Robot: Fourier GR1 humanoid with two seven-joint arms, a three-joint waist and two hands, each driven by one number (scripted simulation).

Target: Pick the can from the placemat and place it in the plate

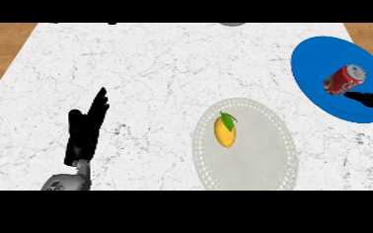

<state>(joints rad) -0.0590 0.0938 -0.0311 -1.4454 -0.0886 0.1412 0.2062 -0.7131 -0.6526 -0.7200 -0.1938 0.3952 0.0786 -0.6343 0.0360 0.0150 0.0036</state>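
While the red can lies on the blue plate, the scene stands as follows.

Counter: white marble counter (160, 79) fills most of the head view; a wooden floor (15, 34) shows past its far-left and far-right corners.

Can: red soda can (344, 80), tipped on its side, silver top pointing toward the far-right corner. It rests on the plate, off the placemat.

Plate: blue plate (313, 64) at the counter's right edge, partly cut off by the view's border. The can sits near its middle.

Placemat: pale grey oval placemat (255, 163) with a dotted rim, toward the near edge, right of centre. It lies just beside the plate without carrying the can.

Lemon: yellow lemon (225, 132) with a green leaf, lying on the far-left part of the placemat, well apart from the can.

Right hand: only dark fingertips of the right hand (360, 97) show at the right edge, over the plate just near of the can. Whether they touch the can, or how wide the hand stands, cannot be told.

Left hand: left hand (84, 128) rests near the counter's near-left corner, fingers straight and pointing away, holding nothing.

Far edge: a grey round object (233, 23) barely shows; its kind cannot be told.
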